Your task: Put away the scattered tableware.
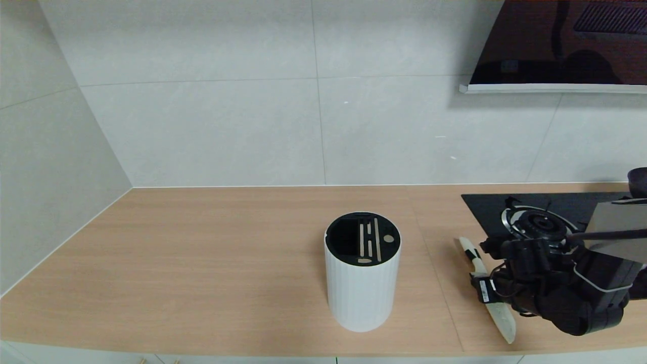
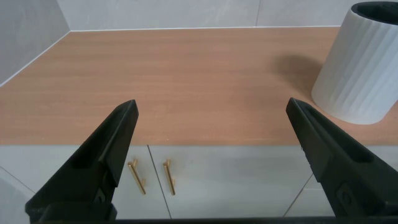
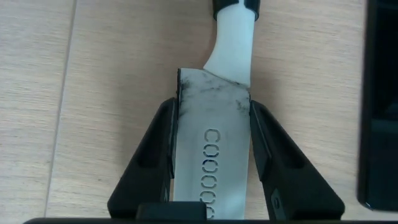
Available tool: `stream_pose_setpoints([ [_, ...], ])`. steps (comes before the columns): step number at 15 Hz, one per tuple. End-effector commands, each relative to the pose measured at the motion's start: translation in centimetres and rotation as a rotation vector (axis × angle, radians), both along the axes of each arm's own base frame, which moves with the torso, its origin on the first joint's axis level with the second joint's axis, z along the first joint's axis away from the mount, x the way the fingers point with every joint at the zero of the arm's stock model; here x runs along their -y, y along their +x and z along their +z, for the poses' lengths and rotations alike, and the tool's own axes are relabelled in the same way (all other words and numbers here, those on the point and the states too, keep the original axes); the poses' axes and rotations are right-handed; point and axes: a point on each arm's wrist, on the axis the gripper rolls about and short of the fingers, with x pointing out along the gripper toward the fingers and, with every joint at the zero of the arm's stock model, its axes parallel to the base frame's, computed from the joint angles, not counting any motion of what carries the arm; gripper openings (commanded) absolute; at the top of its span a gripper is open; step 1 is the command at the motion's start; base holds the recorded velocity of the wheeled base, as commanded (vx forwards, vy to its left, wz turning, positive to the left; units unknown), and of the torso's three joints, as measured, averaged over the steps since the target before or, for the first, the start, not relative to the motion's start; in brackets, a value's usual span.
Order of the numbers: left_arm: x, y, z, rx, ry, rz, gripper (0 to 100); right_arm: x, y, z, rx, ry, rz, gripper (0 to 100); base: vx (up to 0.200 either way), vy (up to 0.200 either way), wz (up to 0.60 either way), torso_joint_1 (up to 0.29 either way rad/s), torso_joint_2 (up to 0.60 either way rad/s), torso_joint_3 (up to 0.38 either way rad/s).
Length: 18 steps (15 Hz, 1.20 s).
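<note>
Tabletop (image 1: 202,263): light wood, set against a tiled wall.

Knife block (image 1: 362,283): a white ribbed cylinder with a black slotted top, stood upright near the middle of the tabletop. No slot is seen to be occupied.

Knife (image 1: 500,316): laid flat on the tabletop, well to the right of the knife block and just beside the black hob (image 1: 480,205). The pale blade is pointed toward the front edge. The white handle with black bands is pointed toward the wall.

Right gripper (image 3: 212,109): lowered over the knife. Its fingers (image 3: 155,155) are closed against the two long edges of the blade, just below the handle. The knife is still seen flat on the wood.

Left gripper (image 2: 211,109): held over the front edge of the tabletop, left of the knife block. Its fingers (image 2: 115,143) are spread wide and nothing is held between them. Cabinet doors with gold handles (image 2: 168,177) are seen below it.

Burner (image 1: 536,222): seated on the hob, behind the right gripper.

Extractor hood (image 1: 556,45): dark glass, mounted on the wall above the hob.
</note>
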Motion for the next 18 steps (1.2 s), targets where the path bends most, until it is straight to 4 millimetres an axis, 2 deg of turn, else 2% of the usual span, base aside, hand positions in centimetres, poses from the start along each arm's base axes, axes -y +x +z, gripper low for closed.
stream_pose_setpoints([
  [1,0.0,0.0,0.0,0.0,-0.001,0.0,100,0.0,-0.1,1.7,0.049,0.007,0.001,0,0.0,0.0,0.0,0.0,0.0,0.0],
  [3,0.0,0.0,0.0,0.0,0.001,0.0,100,-0.1,-0.5,3.4,0.095,0.019,0.002,0,0.0,0.0,0.0,0.0,0.0,0.0],
  [6,0.0,0.0,0.0,0.0,0.003,0.0,100,-0.9,-2.0,7.0,0.185,0.041,0.032,0,0.0,0.0,0.0,0.0,0.0,0.0],
  [9,0.0,0.0,0.0,0.0,0.001,0.0,100,-2.7,-5.0,13.0,0.349,0.099,0.101,0,0.0,0.0,0.0,0.0,0.0,0.0],
  [10,0.0,0.0,0.0,0.0,0.001,0.0,100,-2.8,-5.4,13.6,0.364,0.103,0.108,0,0.0,0.0,0.0,0.0,0.0,0.0],
  [11,0.0,0.0,0.0,0.0,0.003,0.0,100,-3.6,-6.6,16.5,0.423,0.125,0.147,0,0.0,0.0,0.0,0.0,0.0,0.0],
  [13,0.0,0.0,0.1,0.008,0.003,-0.004,100,-4.7,-7.1,18.9,0.474,0.15,0.19,0,0.0,0.0,0.0,0.0,0.0,0.0],
  [15,0.0,-0.3,1.1,0.052,0.0,-0.02,100,-6.4,-7.3,21.0,0.518,0.179,0.25,0,0.0,0.0,0.0,0.0,0.0,0.0],
  [16,0.1,-0.4,1.5,0.063,0.0,-0.024,100,-6.7,-7.3,21.3,0.526,0.185,0.26,0,0.0,0.0,0.0,0.0,0.0,0.0],
  [18,0.3,-0.9,4.3,0.041,0.002,-0.171,100,-8.6,-6.8,22.5,0.563,0.213,0.315,0,0.0,0.0,0.0,0.0,0.0,0.0],
])
